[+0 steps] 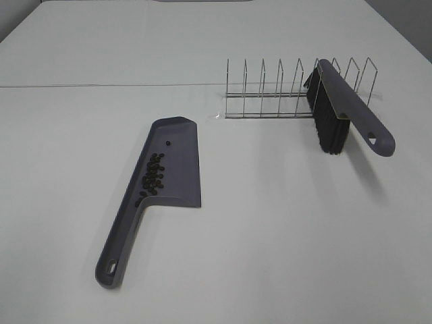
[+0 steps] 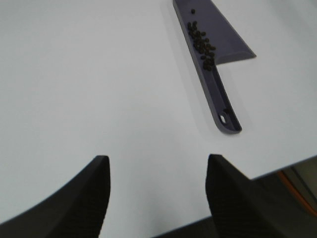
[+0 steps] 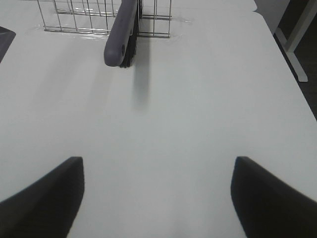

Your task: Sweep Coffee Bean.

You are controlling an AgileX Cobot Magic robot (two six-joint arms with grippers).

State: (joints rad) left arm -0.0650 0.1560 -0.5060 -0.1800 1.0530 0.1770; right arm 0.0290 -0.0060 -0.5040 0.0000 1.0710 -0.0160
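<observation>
Where the coffee beans (image 1: 152, 174) lie, approx. twenty in a loose line, they sit inside the grey dustpan (image 1: 177, 145), along its left wall toward the handle; one bean sits apart, nearer the pan's far end. One dustpan, flat on the white table (image 1: 270, 236). One brush (image 1: 341, 111), w/ dark bristles, leans in the wire rack (image 1: 283, 91), well apart to the right; bare tabletop between them. Left gripper (image 2: 157, 196): jaws wide, holding nothing, above the table edge near the pan handle. Right gripper (image 3: 157, 193): jaws wide, empty, facing the brush handle.
</observation>
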